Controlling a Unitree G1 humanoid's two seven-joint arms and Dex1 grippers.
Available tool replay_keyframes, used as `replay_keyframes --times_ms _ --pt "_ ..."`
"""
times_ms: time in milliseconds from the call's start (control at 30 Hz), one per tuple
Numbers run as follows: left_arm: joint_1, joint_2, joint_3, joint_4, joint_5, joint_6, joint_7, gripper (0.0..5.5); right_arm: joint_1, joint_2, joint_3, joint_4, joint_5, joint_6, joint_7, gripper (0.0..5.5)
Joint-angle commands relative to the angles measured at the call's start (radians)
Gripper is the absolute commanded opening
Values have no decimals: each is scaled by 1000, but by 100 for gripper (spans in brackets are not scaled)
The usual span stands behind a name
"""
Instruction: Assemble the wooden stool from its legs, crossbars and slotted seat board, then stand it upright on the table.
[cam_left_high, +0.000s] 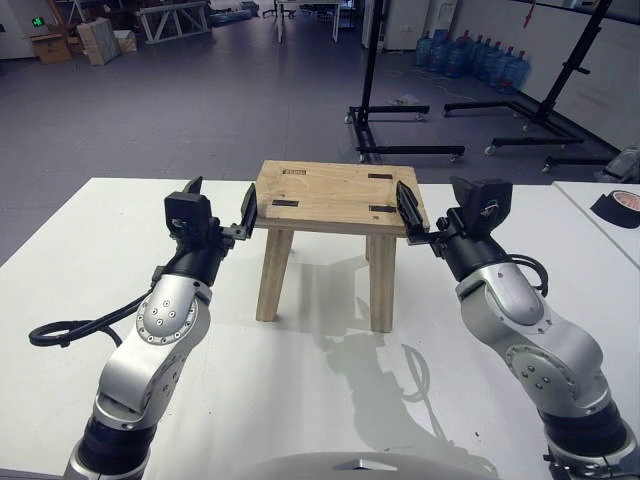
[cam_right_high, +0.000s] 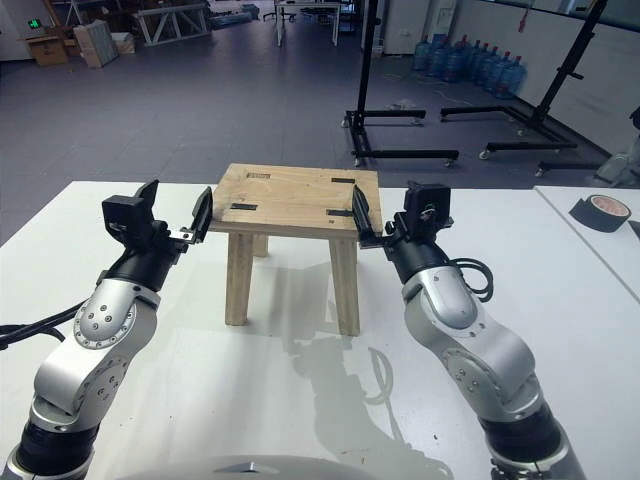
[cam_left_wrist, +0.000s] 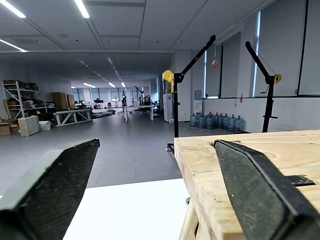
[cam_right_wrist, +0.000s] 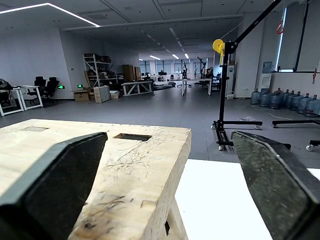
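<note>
1. The left hand (cam_left_high: 222, 203) is spread wide open and grips nothing. Its inner finger (cam_left_wrist: 255, 190) sits right at the left end of the seat board (cam_left_high: 335, 190). I honestly can't tell if it's actually touching the wood or just hanging beside it.
2. Same deal with the right hand (cam_left_high: 435, 212): it's wide open and holds nothing. Its inner finger (cam_right_wrist: 55, 185) is up against the right end of the seat, and its outer finger is out past the edge. I can't tell about contact here either.
3. The stool (cam_left_high: 330, 235) is all in one piece and stands upright on the white table (cam_left_high: 300, 400), toward the far middle. It's squarely between the two hands, which flank the seat at about seat height.
4. Counting: there's one stool and one seat board, with four dark slots in its top. The left near leg (cam_left_high: 272, 275) and right near leg (cam_left_high: 382, 282) are in plain view. The far legs are mostly hidden behind them.
5. Other stuff: a black cable (cam_left_high: 60, 330) loops out from the left arm, above the table. One roll of dark tape (cam_left_high: 617, 208) sits on the neighbouring table off to the right.
</note>
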Motion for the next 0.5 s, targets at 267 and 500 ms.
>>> replay_keyframes --times_ms 267,500 --pt "-178 29 213 80 53 -17 -154 419 -246 75 -149 49 -172 46 92 452" --pt "-115 0 201 450 201 -392 -310 419 -81 147 -171 362 -459 -267 192 452"
